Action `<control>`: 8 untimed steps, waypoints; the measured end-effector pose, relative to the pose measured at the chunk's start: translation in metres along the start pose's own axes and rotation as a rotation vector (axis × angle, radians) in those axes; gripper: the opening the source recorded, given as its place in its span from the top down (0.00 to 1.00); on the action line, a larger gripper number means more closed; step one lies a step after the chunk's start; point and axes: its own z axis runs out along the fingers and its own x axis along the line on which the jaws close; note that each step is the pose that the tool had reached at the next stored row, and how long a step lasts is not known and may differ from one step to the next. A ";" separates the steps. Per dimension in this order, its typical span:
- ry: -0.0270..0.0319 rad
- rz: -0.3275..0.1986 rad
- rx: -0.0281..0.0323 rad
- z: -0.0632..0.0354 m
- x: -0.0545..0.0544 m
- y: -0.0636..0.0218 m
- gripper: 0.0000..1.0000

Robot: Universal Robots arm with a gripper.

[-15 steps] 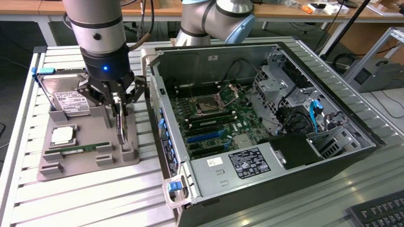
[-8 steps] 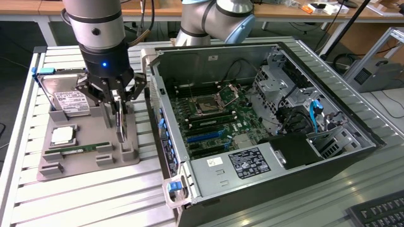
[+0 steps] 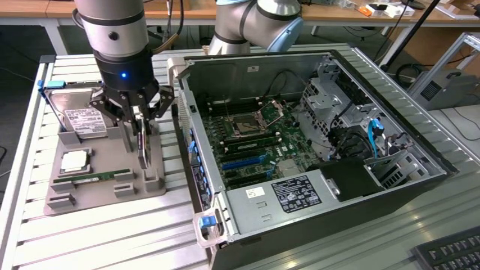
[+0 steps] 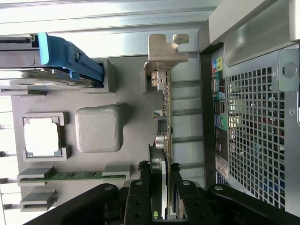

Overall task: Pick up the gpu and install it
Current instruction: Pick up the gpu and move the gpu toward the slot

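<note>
slatted metal surface (image 3: 112, 236) carries a grey tray (image 3: 98, 194) at the exterior view's left, holding a hard drive (image 3: 81, 118), a processor (image 3: 75, 161) and a ram stick (image 3: 94, 179). jaws clamped on the gpu (image 3: 143, 147), upright on edge at the tray's right side, just beside the open computer case (image 3: 300, 191). wooden desks (image 3: 338, 12) line the room behind.

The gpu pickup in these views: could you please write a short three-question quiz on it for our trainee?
1. True or false: the gpu is already seated inside the computer case.
2. What stands between the fingers of the gripper? A RAM stick; B gpu; C processor.
3. What colour is the handle on the hard drive?
Key: 1 false; 2 B; 3 blue.
</note>
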 end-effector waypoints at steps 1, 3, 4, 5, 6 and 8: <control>-0.0001 0.000 -0.0001 -0.0002 0.000 0.0000 0.73; -0.0002 0.000 -0.0002 -0.0006 0.000 0.0000 0.73; -0.0002 0.000 -0.0001 -0.0009 0.000 0.0000 0.73; -0.0002 0.000 -0.0001 -0.0011 0.000 0.0000 0.73; -0.0001 0.000 -0.0001 -0.0013 0.000 0.0000 0.73; -0.0002 0.000 -0.0001 -0.0019 0.000 0.0000 0.73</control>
